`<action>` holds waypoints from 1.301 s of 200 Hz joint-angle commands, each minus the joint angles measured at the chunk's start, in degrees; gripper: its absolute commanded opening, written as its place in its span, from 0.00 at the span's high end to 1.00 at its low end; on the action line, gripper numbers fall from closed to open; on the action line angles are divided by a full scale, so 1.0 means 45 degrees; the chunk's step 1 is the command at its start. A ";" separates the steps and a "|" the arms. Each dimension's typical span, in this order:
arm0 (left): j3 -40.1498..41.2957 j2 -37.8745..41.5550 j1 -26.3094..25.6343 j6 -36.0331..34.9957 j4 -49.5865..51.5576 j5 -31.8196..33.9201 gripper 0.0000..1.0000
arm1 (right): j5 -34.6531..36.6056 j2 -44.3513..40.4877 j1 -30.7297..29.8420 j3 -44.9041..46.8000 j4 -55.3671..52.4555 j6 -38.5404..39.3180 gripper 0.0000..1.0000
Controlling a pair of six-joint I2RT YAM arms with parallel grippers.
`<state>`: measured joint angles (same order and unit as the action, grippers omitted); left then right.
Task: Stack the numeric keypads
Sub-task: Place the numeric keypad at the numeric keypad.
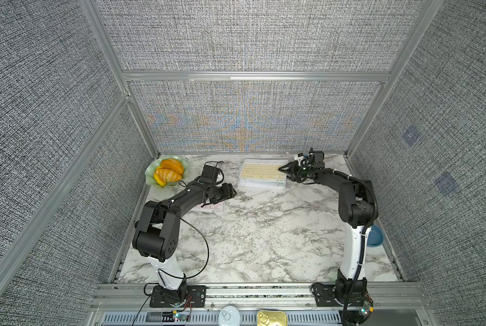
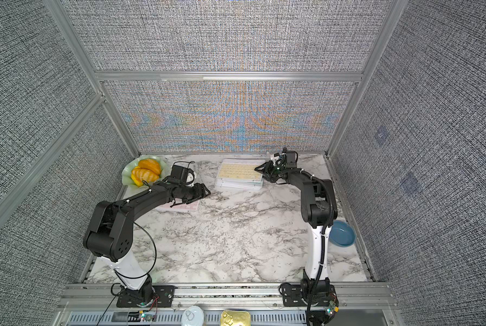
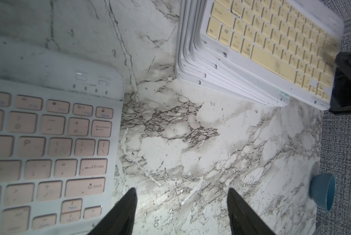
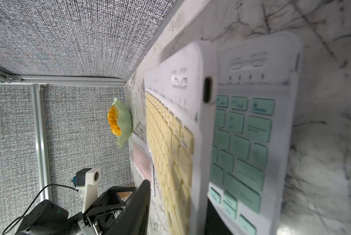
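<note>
At the stack (image 1: 260,186), right claw (image 1: 280,168) straddles the yellow keypad (image 1: 261,172) unclenched; left claw (image 1: 232,192) gapes empty.

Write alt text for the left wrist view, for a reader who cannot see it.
The left gripper hangs open over the marble table, between a pink-keyed keypad lying alone and a stack of keypads topped by a yellow-keyed keypad. A blue bowl sits near the table's edge.

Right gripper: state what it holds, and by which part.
The right gripper has its fingers around the short edge of the yellow keypad atop the stack; whether they clamp it cannot be told.
</note>
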<state>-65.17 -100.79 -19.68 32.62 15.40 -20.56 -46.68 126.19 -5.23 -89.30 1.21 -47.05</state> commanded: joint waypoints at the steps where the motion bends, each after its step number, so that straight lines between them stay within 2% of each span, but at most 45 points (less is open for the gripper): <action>1: 0.0047 0.0019 0.0020 0.0065 -0.0286 -0.0119 0.29 | 0.0462 -0.0121 0.0005 -0.0105 -0.0846 0.0569 0.62; 260: 0.0877 0.0074 0.0018 0.0270 -0.1019 -0.0198 0.29 | 0.1913 0.0103 0.0499 -0.0994 -0.2496 0.1487 0.60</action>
<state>-61.43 -100.79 -19.68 34.30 11.92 -21.15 -38.89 126.85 -3.07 -93.27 -9.15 -41.12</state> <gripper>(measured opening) 0.707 0.399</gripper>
